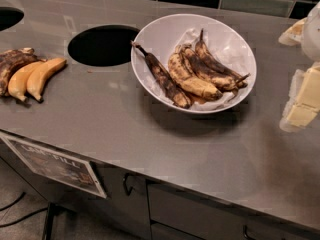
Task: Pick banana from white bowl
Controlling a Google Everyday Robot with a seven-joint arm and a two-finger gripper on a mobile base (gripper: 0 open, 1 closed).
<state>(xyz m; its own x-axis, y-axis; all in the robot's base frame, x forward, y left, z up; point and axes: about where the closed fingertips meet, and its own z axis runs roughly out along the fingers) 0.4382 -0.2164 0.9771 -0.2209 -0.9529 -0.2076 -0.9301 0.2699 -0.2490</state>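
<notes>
The white bowl [159, 32] stands on the steel counter, right of centre. In it lies the banana cluster [202, 75], yellow with heavy brown-black blotches, on white paper. A slim, almost black single banana [162, 79] lies along the bowl's left side. My gripper [292, 74] is at the right edge of the view, to the right of the bowl and apart from it. Its pale yellow-padded fingers [302, 101] stand apart and hold nothing.
A round hole [102, 45] opens in the counter left of the bowl, and another [7, 18] at the far left. Smooth orange-yellow bananas [35, 78] and dark ones [10, 64] lie at the left edge. The counter's front edge carries a label [55, 166] above the cabinet doors.
</notes>
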